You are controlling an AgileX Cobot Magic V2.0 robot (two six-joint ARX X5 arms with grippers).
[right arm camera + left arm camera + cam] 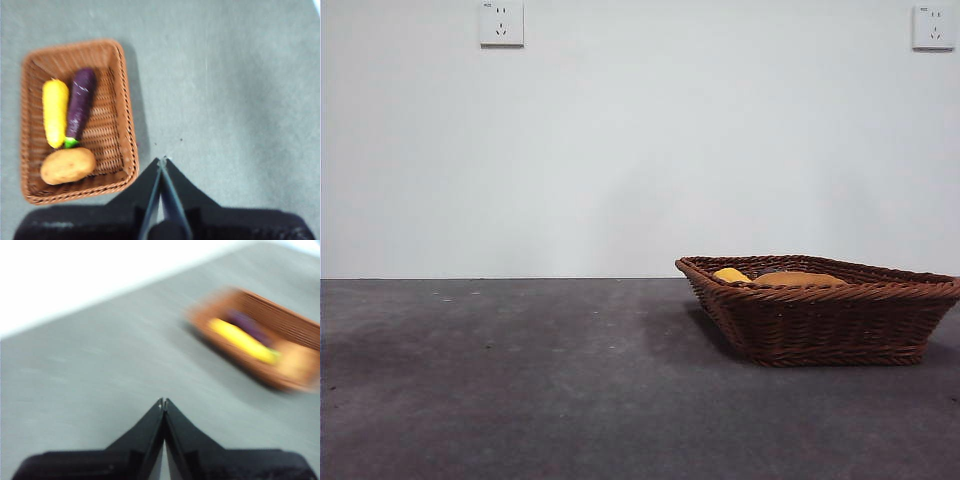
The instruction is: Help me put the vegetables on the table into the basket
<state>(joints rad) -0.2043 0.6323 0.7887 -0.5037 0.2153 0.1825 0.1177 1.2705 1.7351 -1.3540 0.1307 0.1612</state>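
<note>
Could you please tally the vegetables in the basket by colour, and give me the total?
Yellow: 1, the corn cob
Purple: 1, the purple vegetable
Tan-brown: 1, the potato
Total: 3, all inside the basket

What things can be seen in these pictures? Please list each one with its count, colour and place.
basket: one, reddish-brown wicker, on the table
corn cob: one, yellow, inside the basket, beside the purple vegetable
purple vegetable: one, dark purple with a green end, inside the basket
potato: one, tan-brown, inside the basket near the ends of the other two
table: one, dark grey
wall sockets: two, white, on the wall
left gripper: black, shut, empty, above the table
right gripper: black, shut, empty, high above the table
</note>
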